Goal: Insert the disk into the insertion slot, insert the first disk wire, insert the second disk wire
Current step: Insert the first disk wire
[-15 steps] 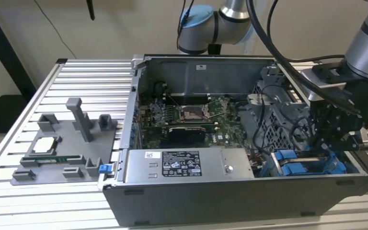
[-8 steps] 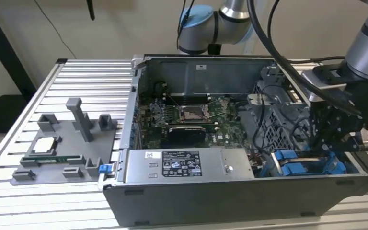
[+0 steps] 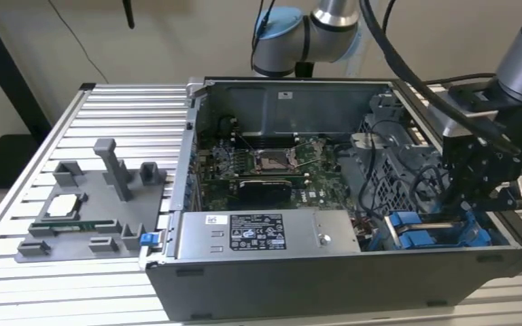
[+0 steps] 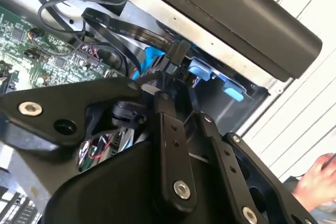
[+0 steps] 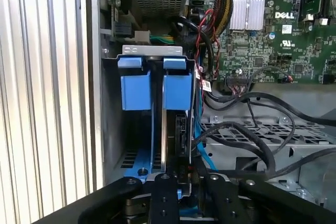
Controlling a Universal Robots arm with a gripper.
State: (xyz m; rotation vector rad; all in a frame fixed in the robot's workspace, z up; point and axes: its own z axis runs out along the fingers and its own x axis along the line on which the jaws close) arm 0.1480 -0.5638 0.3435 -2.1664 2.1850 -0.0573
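The insertion slot [image 3: 429,234] is the grey bay with blue rails at the case's front corner, on the exterior view's right. In the first wrist view the slot [image 5: 113,129] has two blue tabs [image 5: 177,90]. The disk [image 5: 181,135] stands on edge inside it, behind one tab, showing a dark narrow end. My gripper [image 3: 488,204] hangs just above this bay. In the second wrist view my gripper [image 4: 173,77] looks shut on a black wire connector [image 4: 177,51] right at the blue carrier [image 4: 202,69]. My fingertips [image 5: 163,182] meet at the disk's end.
A grey labelled power-supply box [image 3: 261,232] lies beside the bay, and the motherboard [image 3: 261,163] is behind it. Loose black cables [image 5: 247,129] cross a perforated cage [image 5: 294,132]. A grey fixture [image 3: 89,204] sits on the slatted table. A person's hand [image 4: 320,179] is outside the case.
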